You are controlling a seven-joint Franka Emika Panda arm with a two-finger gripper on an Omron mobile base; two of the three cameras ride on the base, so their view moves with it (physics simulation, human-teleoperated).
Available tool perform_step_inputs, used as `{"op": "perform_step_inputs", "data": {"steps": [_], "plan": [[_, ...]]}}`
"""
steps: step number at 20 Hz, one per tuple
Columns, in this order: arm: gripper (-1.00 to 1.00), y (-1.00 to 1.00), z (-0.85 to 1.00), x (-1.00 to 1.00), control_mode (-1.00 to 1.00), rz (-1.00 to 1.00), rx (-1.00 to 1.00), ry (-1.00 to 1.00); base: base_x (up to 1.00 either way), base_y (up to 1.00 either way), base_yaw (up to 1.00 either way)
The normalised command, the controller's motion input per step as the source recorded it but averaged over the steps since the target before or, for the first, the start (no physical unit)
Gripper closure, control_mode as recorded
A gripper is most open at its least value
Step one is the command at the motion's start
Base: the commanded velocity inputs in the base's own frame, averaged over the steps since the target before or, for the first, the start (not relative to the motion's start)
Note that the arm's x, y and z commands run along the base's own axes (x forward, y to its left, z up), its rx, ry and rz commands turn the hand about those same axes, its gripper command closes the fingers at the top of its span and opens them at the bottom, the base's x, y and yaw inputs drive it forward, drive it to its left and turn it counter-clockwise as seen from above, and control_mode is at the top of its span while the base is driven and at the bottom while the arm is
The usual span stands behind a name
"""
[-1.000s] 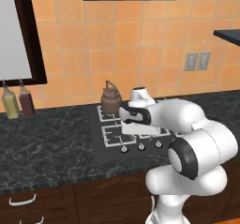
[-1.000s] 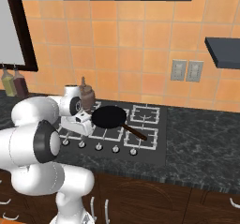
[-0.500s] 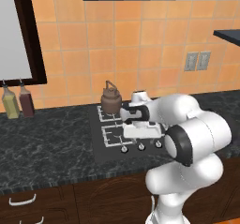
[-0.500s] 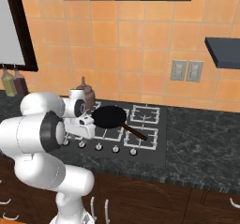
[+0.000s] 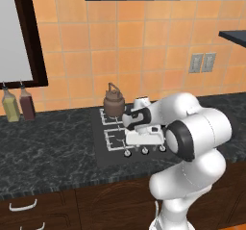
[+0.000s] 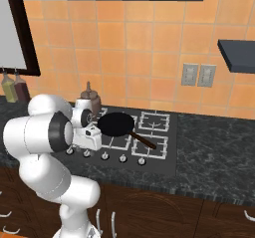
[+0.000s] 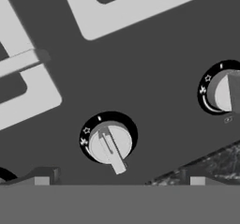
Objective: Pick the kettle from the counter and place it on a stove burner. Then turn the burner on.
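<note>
The brown kettle (image 5: 114,104) (image 6: 90,100) stands upright on the back-left stove burner (image 5: 106,116) of the black cooktop. The dark marbled counter (image 5: 43,147) runs to both sides. My gripper (image 7: 119,177) hangs low over the cooktop's front row of knobs, open, its fingertips (image 7: 42,177) set wide apart. A round grey knob (image 7: 110,142) with a raised bar lies just ahead, between the tips and untouched. The hand (image 5: 140,136) (image 6: 89,137) sits in front of the kettle and apart from it.
A round black pan (image 6: 116,124) with a long handle rests on the middle grates. A second knob (image 7: 222,91) lies at the hand view's right edge. Two slim bottles (image 5: 19,105) (image 6: 14,86) stand at the counter's left by the wall.
The hand has barely moved and hangs low over the front knob row. The kettle stays on the back-left grate.
</note>
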Motion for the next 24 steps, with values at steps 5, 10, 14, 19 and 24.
{"op": "perform_step_inputs", "data": {"steps": [5, 10, 14, 19, 24], "plan": [[-1.00, 0.00, -0.03, 0.01, -1.00, 0.00, 0.00, 0.00, 0.00, 0.00, 0.00], [-1.00, -0.02, 0.00, 0.20, -1.00, 0.00, 0.00, 0.00, 0.00, 0.00, 0.00], [-1.00, 0.00, -0.03, 0.09, -1.00, 0.00, 0.00, 0.00, 0.00, 0.00, 0.00], [-1.00, 0.00, -0.11, 0.00, -1.00, 0.00, 0.00, 0.01, 0.00, 0.00, 0.00], [-1.00, 0.00, -0.04, -0.23, -1.00, 0.00, 0.00, 0.00, 0.00, 0.00, 0.00]]}}
